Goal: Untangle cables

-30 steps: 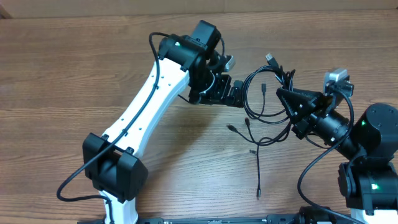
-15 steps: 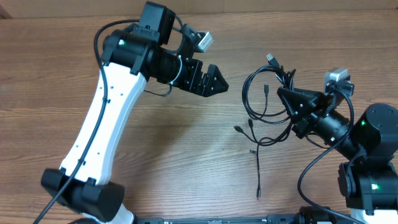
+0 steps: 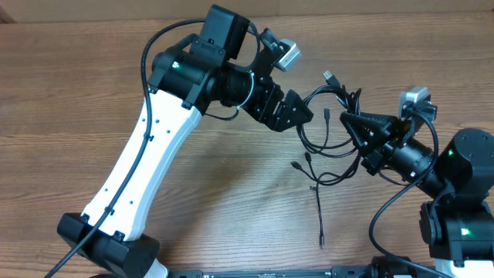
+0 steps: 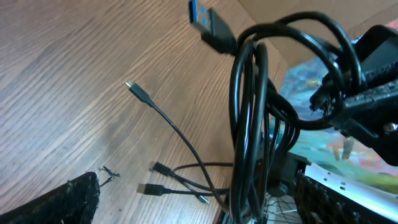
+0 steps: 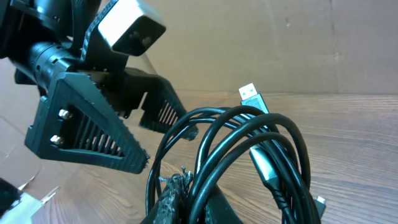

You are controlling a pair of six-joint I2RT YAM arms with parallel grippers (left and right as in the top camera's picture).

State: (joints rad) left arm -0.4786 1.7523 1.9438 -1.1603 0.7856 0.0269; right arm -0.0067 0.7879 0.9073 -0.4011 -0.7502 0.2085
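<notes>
Left pincer (image 3: pixel 302 117) gapes; right pincer (image 3: pixel 348 118) apparently clamped.

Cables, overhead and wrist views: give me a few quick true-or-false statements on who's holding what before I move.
1. The right hand is shut on the cables. True.
2. The left hand grips a loop. False: it is open and gripping nothing.
3. One plug in the bundle is a USB-A plug with a blue insert. True.
4. Every cable end hangs clear of the table. True: the thin ends hang above the wood.
</notes>
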